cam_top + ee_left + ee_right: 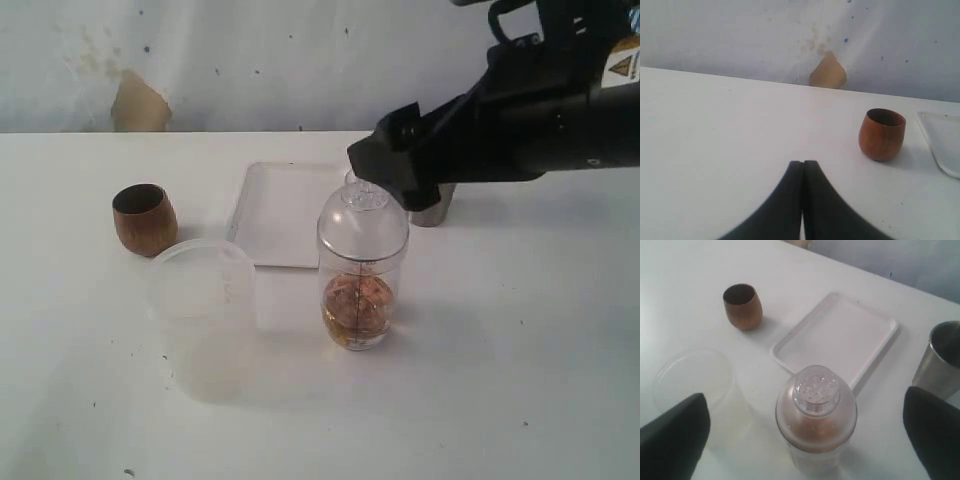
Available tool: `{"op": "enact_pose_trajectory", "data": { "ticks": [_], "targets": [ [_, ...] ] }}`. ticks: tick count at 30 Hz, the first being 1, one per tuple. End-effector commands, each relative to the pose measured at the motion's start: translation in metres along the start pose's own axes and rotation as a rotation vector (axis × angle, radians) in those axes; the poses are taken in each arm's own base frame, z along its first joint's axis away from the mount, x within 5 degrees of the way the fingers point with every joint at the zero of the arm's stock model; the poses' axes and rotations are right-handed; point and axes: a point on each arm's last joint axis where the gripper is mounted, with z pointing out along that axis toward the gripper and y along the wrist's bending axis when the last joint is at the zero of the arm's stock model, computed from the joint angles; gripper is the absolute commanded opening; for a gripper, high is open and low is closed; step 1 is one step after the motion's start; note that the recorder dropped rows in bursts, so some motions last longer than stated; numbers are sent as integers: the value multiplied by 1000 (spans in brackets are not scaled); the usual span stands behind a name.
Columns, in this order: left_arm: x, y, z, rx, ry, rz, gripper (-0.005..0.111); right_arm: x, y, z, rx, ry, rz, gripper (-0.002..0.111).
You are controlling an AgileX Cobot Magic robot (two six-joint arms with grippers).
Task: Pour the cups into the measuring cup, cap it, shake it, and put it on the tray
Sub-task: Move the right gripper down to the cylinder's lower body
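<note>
Starting with the exterior view, the measuring cup (362,275) stands upright in the middle of the worktop (520,380), just near of the tray (280,212) and just right of the frosted tub (200,300). Its long axis is vertical, its clear domed cap (363,205) points straight up, and brownish contents (358,305) sit at the bottom. The right end effector (392,182) hangs directly over the cap; this view does not show how far it is open. The wooden cup (145,218) sits at the far left, and the steel tumbler (437,205) is mostly hidden behind the arm.

From the left wrist view, the left end effector (803,167) has its tips pressed together on nothing, high over bare worktop, with the wooden cup upright well beyond it.

From the right wrist view, the right end effector's fingers (675,437) are spread wide, one on either side of the measuring cup, gripping nothing (neither touches the plastic).

The risks, as I judge them:
- **Slipping or tipping:** closing on the rounded dome rather than the straight wall could slip, pop the cap or tip the cup.
- **Clipping a neighbour:** the left finger comes down close to the frosted tub and the right one near the steel tumbler, so an off-centre descent could knock either.
- **Leaking:** whether the cap is fully seated cannot be told, and a loose one would leak in the shake.
</note>
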Motion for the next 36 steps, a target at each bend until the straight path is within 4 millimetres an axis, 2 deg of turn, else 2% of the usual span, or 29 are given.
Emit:
{"op": "enact_pose_trajectory", "data": {
  "ticks": [1, 4, 8, 12, 14, 17, 20, 24, 31, 36],
  "targets": [
    [1, 0, 0, 2, -8, -4, 0, -3, 1, -9, -1, -52, 18, 100],
    [1, 0, 0, 2, -8, -4, 0, 1, 2, -10, -5, -23, 12, 105],
    [1, 0, 0, 2, -8, -4, 0, 4, 3, -12, -10, 9, -53, 105],
    [1, 0, 0, 2, -8, -4, 0, 15, 2, -16, 18, -104, -115, 105],
    [1, 0, 0, 2, -8, -4, 0, 27, 1, -19, 42, -190, -114, 105],
    [1, 0, 0, 2, -8, -4, 0, 56, 0, -22, 73, -269, -113, 105],
    [1, 0, 0, 2, -8, -4, 0, 85, -2, -16, 90, -284, -55, 105],
    [1, 0, 0, 2, -8, -4, 0, 121, 0, 0, 79, -206, -17, 105],
    [1, 0, 0, 2, -8, -4, 0, 151, 23, 28, -50, -241, -51, 105],
    [1, 0, 0, 2, -8, -4, 0, 166, 25, 47, -68, -283, -35, 105]
  ]
}}
